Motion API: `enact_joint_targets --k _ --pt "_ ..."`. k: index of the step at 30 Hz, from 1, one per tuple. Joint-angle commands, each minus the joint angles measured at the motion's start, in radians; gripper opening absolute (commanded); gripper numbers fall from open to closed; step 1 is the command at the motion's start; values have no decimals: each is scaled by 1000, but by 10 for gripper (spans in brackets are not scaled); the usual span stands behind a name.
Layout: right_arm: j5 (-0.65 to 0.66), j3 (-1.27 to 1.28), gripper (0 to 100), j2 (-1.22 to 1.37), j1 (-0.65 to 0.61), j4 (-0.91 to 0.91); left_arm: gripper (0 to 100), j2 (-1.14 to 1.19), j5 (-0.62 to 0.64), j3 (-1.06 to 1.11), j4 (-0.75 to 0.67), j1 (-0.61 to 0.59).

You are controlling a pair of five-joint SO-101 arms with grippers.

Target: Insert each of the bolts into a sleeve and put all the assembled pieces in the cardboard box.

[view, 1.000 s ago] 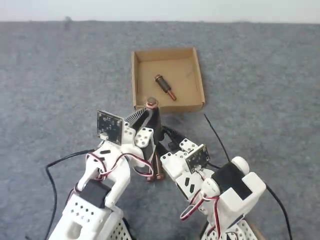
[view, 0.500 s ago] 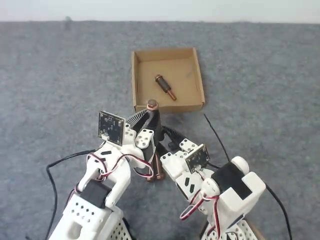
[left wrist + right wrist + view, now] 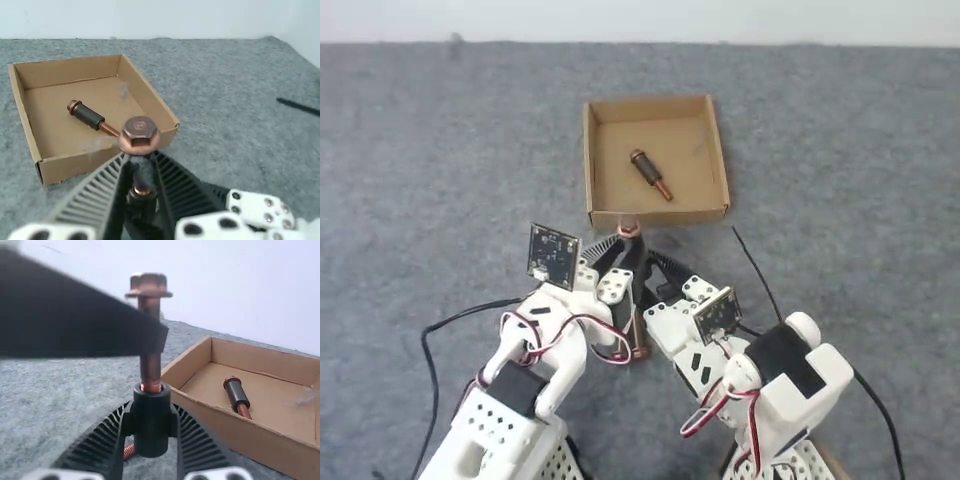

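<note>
Right wrist view: bolt (image 3: 150,367) stands upright, head up, w/ its tip just inside the top of the black sleeve (image 3: 151,417); most of the shank is not yet in. Sleeve is clamped upright between the ribbed fingers of the right gripper (image 3: 150,427), bore facing up, prob. so the bolt can slide straight down into it. Left gripper (image 3: 139,165) is closed on the shank just under the hex head (its dark finger crosses the shank in the right wrist view). It holds the bolt from the side, which keeps it in line w/ the bore. Both grippers sit just in front of the cardboard box (image 3: 592,150), so the drop-off looks short once the pair is joined. One assembled piece (image 3: 650,174) already lies diagonally on the box floor. Everything rests on grey carpet (image 3: 840,150). Writing: none I can read on bolt, sleeve or box; box sides look plain.
</note>
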Motion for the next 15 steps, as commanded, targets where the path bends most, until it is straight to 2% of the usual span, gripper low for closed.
enact_joint_targets --k 1,15 --pt "-11 25 6 -16 24 -8 12 -17 3 4 3 2" --pt "-11 25 6 -16 27 -8 15 -17 2 90 -3 6"
